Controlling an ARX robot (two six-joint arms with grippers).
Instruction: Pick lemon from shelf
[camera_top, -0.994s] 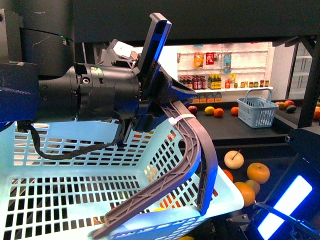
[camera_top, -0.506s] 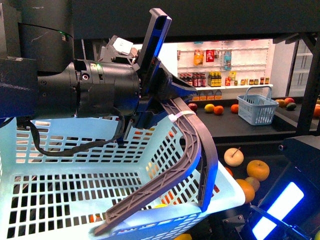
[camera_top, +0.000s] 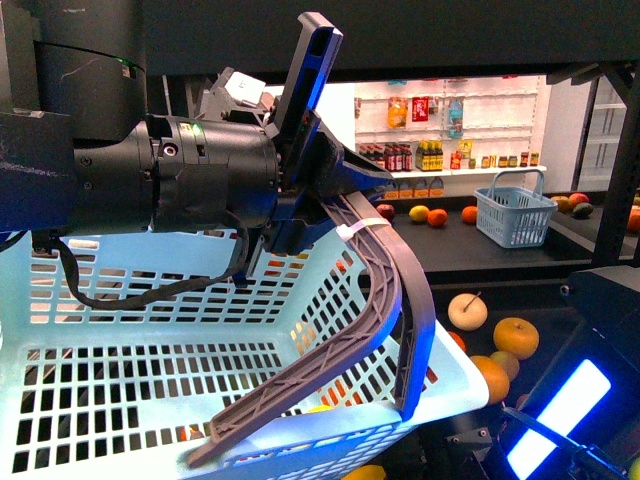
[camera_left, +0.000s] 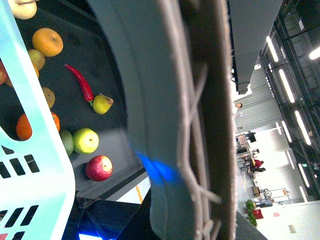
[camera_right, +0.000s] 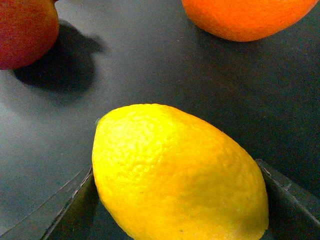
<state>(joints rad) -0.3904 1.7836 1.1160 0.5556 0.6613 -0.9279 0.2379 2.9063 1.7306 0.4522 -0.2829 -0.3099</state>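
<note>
Between the right gripper's (camera_right: 175, 220) two dark fingers (camera_right: 287, 200) lies the lemon (camera_right: 175, 175) on the black shelf (camera_right: 150, 65); their grip is hidden. Left gripper (camera_top: 325, 185) clamps the basket handle (camera_top: 385, 290).

Background, front view: a brightly lit white wall (camera_top: 500, 135) carries white shelves (camera_top: 455, 176) stocked with bottles (camera_top: 402, 160) and jars (camera_top: 513, 167); hanging packets (camera_top: 420, 113) sit above them. A refrigerator door (camera_top: 607, 135) stands at far right. Left wrist view: a high hall with rows of strip lights (camera_left: 286, 85) on a dark ceiling (camera_left: 300, 30) and pale walls (camera_left: 280, 200).
</note>
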